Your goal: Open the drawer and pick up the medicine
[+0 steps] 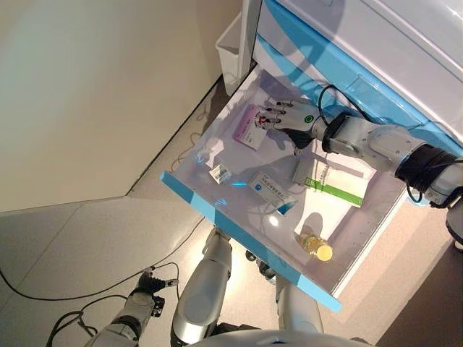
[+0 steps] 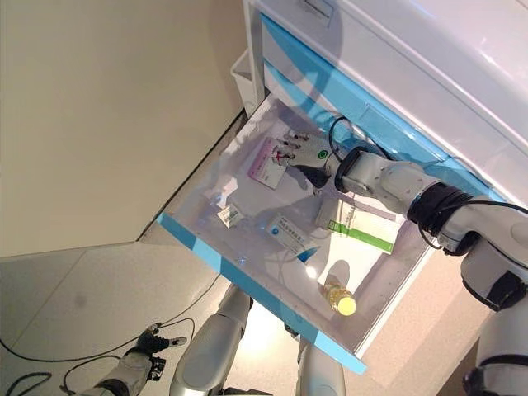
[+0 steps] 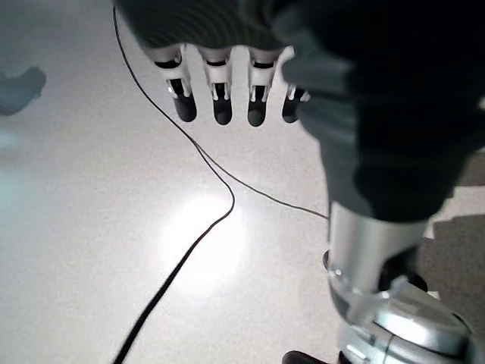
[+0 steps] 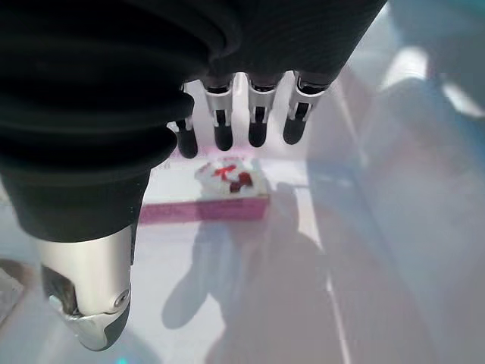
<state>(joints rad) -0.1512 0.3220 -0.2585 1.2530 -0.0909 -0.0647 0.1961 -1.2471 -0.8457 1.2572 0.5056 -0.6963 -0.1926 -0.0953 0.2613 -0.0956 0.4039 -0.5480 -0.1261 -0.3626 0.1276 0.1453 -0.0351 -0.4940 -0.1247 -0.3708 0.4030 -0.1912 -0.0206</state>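
The white drawer (image 1: 239,217) with a blue front edge is pulled out. At its far end lies a pink and white medicine box (image 1: 249,127), seen close up as the pink box (image 4: 227,193) in the right wrist view. My right hand (image 1: 289,119) reaches into the drawer, its straight fingers (image 4: 258,125) hovering just over the box, open and holding nothing. My left hand (image 1: 148,285) hangs low beside the floor, fingers (image 3: 220,98) relaxed and empty.
The drawer also holds a blue and white box (image 1: 271,189), a green and white box (image 1: 333,184), a small label packet (image 1: 219,173) and a yellow-capped bottle (image 1: 318,248). A white bin (image 1: 231,50) stands by the cabinet. Closed blue-trimmed drawers (image 1: 347,65) rise above.
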